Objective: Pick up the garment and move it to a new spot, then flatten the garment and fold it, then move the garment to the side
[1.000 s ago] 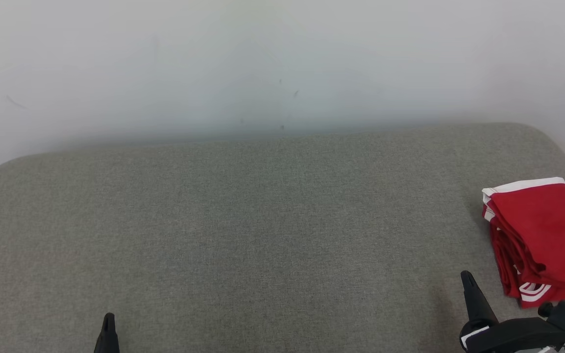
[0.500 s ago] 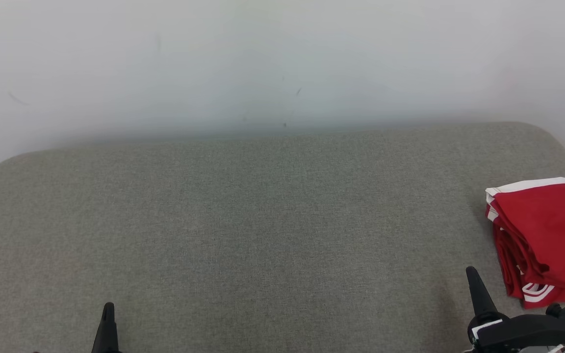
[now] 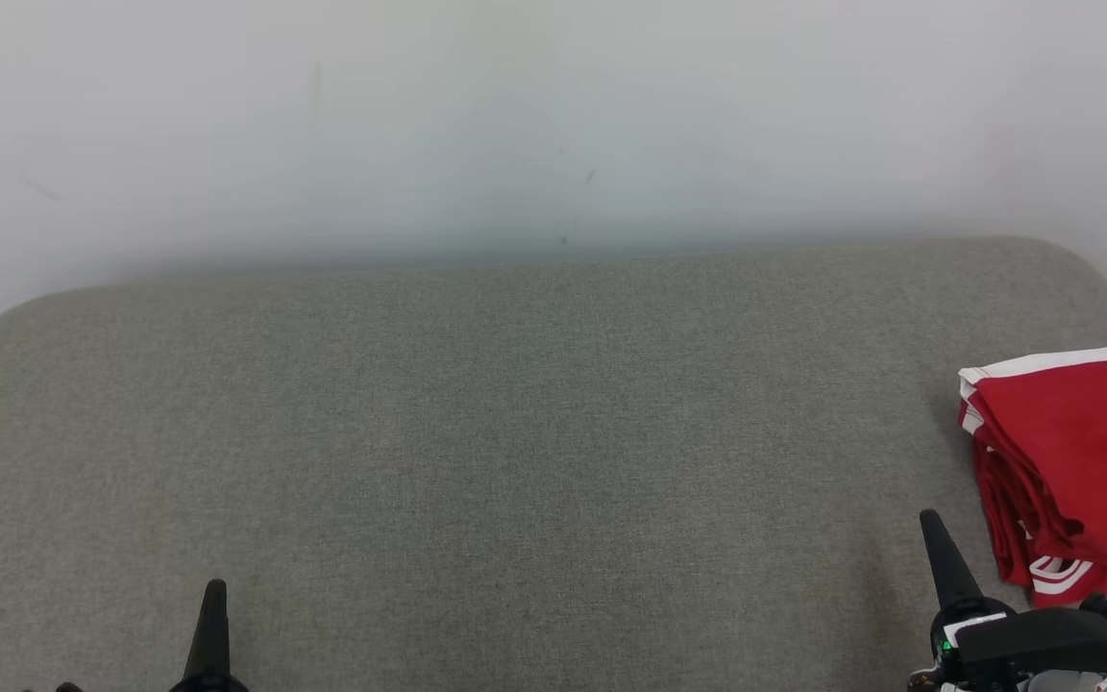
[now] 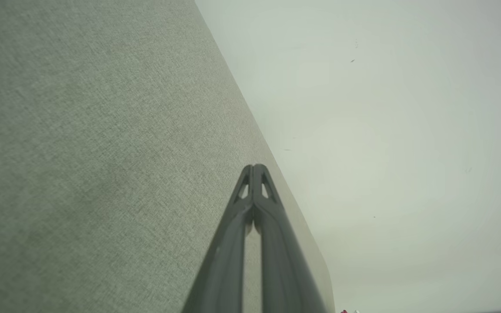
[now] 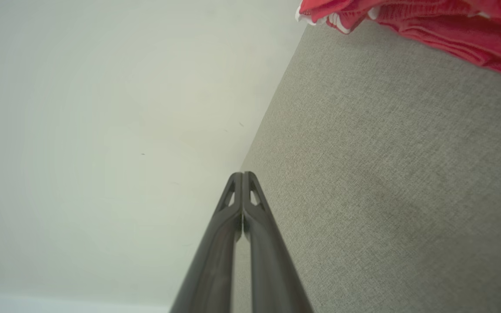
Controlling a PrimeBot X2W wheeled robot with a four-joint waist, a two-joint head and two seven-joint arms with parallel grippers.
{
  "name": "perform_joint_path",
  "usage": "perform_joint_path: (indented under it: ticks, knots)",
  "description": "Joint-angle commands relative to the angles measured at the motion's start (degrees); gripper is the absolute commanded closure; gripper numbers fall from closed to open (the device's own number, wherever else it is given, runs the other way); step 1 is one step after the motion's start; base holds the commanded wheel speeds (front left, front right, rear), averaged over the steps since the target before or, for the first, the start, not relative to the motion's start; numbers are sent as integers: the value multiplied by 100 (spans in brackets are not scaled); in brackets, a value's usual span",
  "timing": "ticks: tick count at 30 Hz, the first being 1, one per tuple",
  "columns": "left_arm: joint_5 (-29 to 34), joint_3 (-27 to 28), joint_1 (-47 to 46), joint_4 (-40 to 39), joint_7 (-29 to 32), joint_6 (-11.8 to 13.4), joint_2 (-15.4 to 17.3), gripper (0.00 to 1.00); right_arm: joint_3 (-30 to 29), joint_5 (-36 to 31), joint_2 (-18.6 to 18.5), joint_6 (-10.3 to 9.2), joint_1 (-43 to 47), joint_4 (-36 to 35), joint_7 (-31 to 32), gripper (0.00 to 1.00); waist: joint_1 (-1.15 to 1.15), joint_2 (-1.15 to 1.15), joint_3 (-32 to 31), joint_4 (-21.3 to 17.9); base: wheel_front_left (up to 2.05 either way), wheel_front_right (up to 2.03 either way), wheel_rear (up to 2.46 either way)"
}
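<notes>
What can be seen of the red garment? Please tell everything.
The red garment is folded into a stack of layers, with a white band along its far edge and white stripes at its near corner. It looks like smooth cloth. It lies on the grey fabric surface at the robot's right; nothing grips it.

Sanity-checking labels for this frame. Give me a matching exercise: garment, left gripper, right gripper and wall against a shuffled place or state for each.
Things:
1. garment
2. left gripper
3. right gripper
4. wall

Places or states:
A. pale, behind the cushion
B. shut, lower right of the head view, near the garment
C. folded, red with white trim, on the cushion's right side
D. shut, lower left of the head view, over bare cushion

Pairs: 1-C, 2-D, 3-B, 4-A
</notes>
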Motion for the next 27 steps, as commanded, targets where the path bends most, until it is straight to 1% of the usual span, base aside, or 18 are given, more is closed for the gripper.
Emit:
perform_joint_path:
  ticks: [1, 14, 27]
  knots:
    - [-175, 16, -143, -37, 49, -11, 38, 100, -48, 130, 10, -7, -98, -63, 37, 100, 0, 0, 4, 5, 0, 0, 0]
    - [-888, 45, -265, -10, 239, -28, 43, 100, -179, 751, 73, -8, -134, -123, 169, 100, 0, 0, 39, 45, 0, 0, 0]
    - [-1423, 68, -358, 9, 387, -43, 47, 100, -278, 1229, 121, -9, -129, -168, 270, 100, 0, 0, 69, 79, 0, 0, 0]
